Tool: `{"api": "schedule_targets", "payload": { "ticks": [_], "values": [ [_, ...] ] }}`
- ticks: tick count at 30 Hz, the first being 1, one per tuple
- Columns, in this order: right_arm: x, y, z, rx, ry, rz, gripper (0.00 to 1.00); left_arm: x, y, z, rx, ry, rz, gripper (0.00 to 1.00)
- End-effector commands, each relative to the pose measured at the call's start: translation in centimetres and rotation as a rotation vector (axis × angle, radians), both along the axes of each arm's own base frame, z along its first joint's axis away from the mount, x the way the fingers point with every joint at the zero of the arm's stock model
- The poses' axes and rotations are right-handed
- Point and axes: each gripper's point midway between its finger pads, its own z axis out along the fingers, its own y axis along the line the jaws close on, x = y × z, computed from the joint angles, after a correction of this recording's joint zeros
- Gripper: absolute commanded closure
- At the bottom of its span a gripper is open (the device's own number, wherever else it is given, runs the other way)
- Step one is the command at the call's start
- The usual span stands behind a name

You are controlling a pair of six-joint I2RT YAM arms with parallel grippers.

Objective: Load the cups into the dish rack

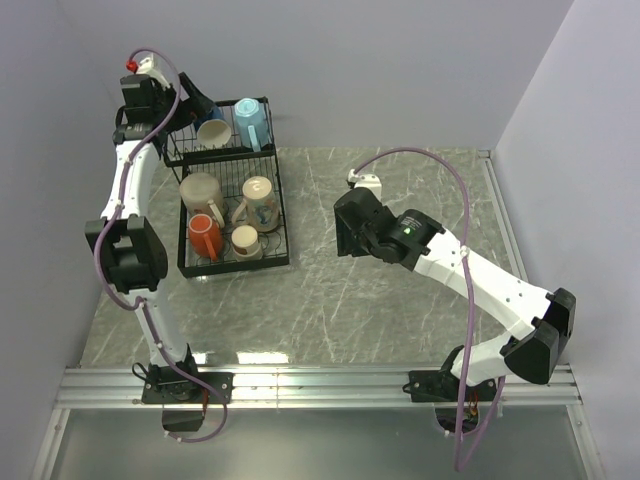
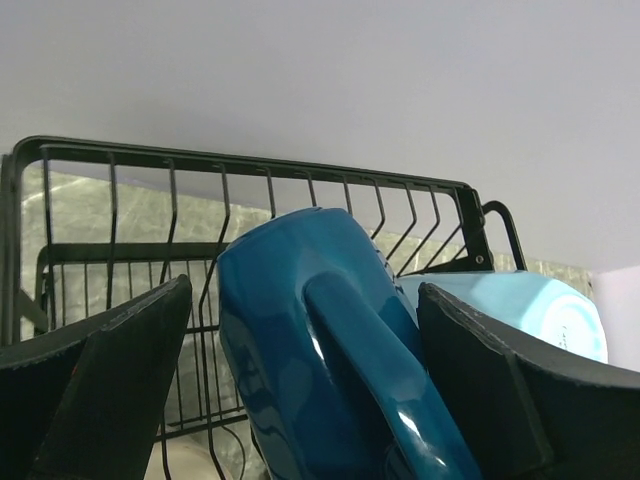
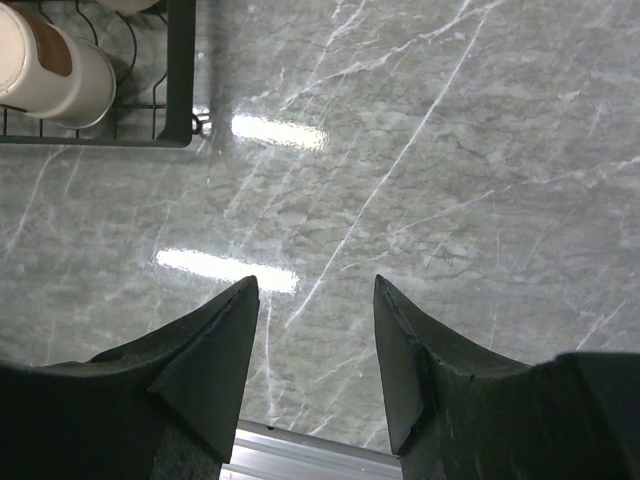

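Marbled table [image 1: 400, 320] bears the rack [image 2: 250, 163]. Left hand [image 2: 305, 288] stands wide around a dark blue mug [image 2: 280, 330] in its upper shelf, fingers clear. Right hand [image 3: 315, 285] hangs half open, empty.

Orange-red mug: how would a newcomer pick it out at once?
Find the black wire dish rack on the left side of the table. The orange-red mug sits in the near-left corner of its lower tier, beside a small cream cup. It is the only red one; the rest are cream, beige or blue.
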Motion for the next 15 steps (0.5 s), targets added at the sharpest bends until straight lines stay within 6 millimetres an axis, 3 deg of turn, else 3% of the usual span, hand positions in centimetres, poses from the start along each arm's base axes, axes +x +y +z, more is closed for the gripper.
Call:
{"api": "schedule_targets", "payload": {
  "ticks": [1, 7, 9, 10, 11, 12, 15],
  "values": [
    [0.6, 0.2, 1.7, 0.021, -0.031, 0.008, 0.43, -2.6, 2.0, -3.9, 0.057, 0.171, 0.085, 0.01],
    [0.4, 0.5, 1.6, 0.032, -0.018, 0.018, 0.44, -4.0, 2.6, 3.4, 0.057, 0.025, 0.158, 0.01],
    [0.4, 0.5, 1.6, 0.035, -0.018, 0.02, 0.44, -3.9, 2.9, 3.7, 0.057, 0.043, 0.172, 0.01],
    [0.3, 0.5, 1.7, 0.035, -0.018, 0.02, 0.44, -3.7, 3.0, 5.5, 0.059, 0.011, 0.176, 0.01],
    [0.3, 0.5, 1.7, 0.036, -0.019, 0.021, 0.45, -3.5, 3.0, 4.5, 0.057, 0.047, 0.175, 0.01],
    [0.3, 0.3, 1.6, 0.033, -0.019, 0.018, 0.45, -3.4, 2.9, 5.2, 0.057, 0.033, 0.168, 0.01],
    [0.1, 0.1, 1.9, 0.039, -0.024, 0.017, 0.45, -3.4, 2.5, 4.4, 0.036, 0.053, 0.156, 0.01]
  ]
}}
